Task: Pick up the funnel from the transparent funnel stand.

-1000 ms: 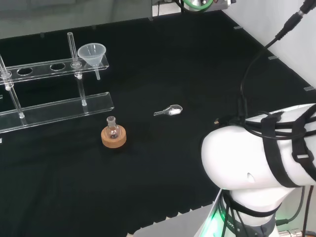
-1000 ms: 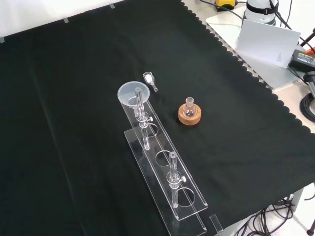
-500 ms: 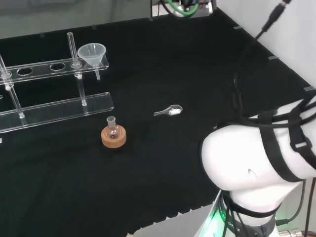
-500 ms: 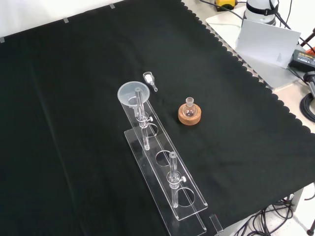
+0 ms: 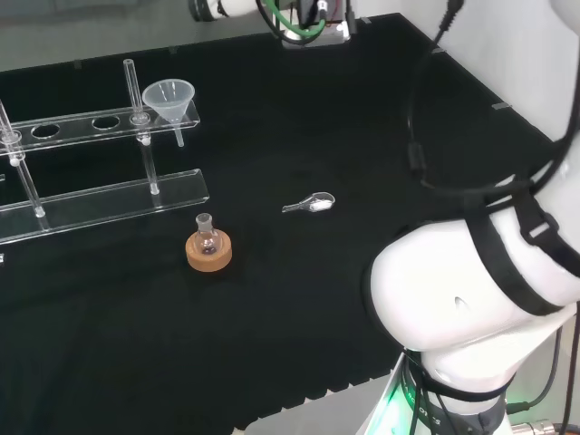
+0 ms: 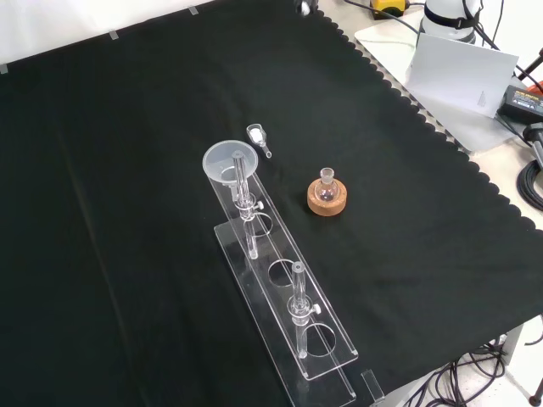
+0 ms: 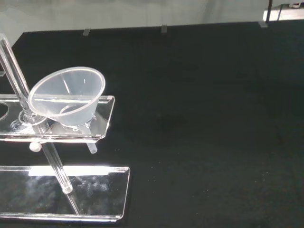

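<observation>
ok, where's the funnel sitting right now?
The funnel sits in the end hole of the transparent funnel stand, upper left in the head view, beside an upright rod. In the front view it is left of the small scoop.

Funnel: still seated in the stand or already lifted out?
Seated. The funnel sits upright in the end hole of the clear stand, stem poking out below the shelf; nothing touches it.

A small round flask (image 6: 327, 180) stands upright in a cork ring (image 6: 327, 200) near the middle of the surface (image 6: 127, 102), which is covered in black cloth. Close by, a small clear scoop (image 6: 256, 136) holding something white lies flat, apart from the flask.
</observation>
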You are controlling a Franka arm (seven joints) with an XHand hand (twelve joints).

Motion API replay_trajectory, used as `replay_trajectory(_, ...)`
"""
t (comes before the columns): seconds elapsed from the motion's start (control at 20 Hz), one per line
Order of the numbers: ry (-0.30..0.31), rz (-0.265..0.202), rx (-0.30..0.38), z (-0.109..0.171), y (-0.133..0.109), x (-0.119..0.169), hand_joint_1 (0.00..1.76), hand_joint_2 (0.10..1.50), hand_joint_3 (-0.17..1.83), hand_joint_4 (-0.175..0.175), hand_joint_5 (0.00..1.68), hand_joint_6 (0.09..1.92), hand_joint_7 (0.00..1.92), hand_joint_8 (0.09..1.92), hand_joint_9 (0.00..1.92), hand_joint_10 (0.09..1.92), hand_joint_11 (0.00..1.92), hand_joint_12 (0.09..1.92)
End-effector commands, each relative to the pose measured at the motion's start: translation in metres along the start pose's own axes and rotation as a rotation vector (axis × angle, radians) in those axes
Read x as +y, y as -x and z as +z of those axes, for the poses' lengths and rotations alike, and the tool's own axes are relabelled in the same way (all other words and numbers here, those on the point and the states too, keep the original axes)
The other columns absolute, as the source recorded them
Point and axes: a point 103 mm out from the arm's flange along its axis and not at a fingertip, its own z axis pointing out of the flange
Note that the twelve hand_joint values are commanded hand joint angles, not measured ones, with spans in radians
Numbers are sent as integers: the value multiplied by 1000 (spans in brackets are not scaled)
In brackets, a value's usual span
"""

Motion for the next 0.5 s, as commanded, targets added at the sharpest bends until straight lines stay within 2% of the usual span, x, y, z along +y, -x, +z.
replay_trajectory(0.05, -33, 18, 4, 27, -16, 40, 197, 700, 19, 29, 0, 87, 0, 87, 0, 87, 0, 337)
replay_trajectory(0.25, -34, 19, 3, 40, -21, 54, 200, 705, 17, 29, 0, 87, 0, 87, 0, 87, 0, 416)
replay_trajectory(0.5, 80, 0, 30, 48, -34, 64, 213, 715, 14, 24, 0, 87, 24, 87, 7, 87, 0, 571)
